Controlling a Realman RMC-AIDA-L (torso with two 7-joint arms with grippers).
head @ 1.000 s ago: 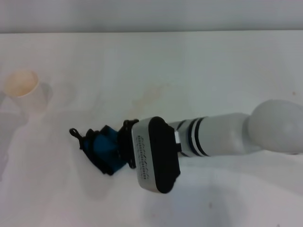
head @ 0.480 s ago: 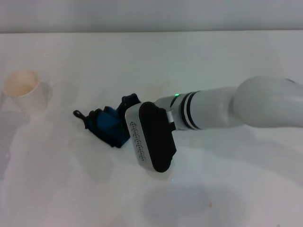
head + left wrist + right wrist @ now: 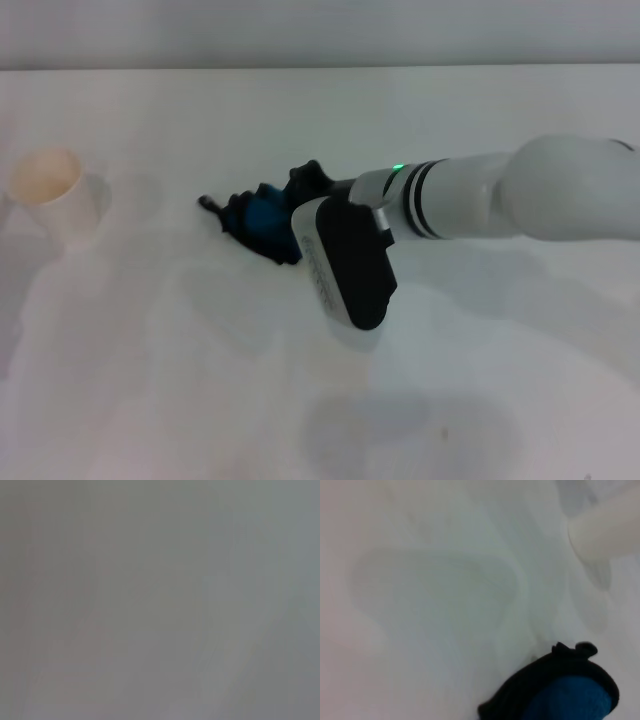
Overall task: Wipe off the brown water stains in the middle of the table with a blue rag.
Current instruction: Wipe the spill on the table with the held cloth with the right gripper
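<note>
Right gripper (image 3: 285, 215), jaws clenched on the bunched teal-blue black-edged rag (image 3: 262, 222), pressed it onto the white table (image 3: 180, 400), well apart from the cream paper cup (image 3: 48, 190).

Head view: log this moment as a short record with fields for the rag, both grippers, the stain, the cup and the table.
rag: teal-blue soft cloth with black edging, bunched on the table at the right gripper's tip
right gripper: low over the table's middle, reaching toward the robot's left, shut on the rag
left gripper: not in view
stain: only a faint film outline shows on the surface
cup: small cream paper cup, upright at far left
table: wide plain white tabletop
</note>
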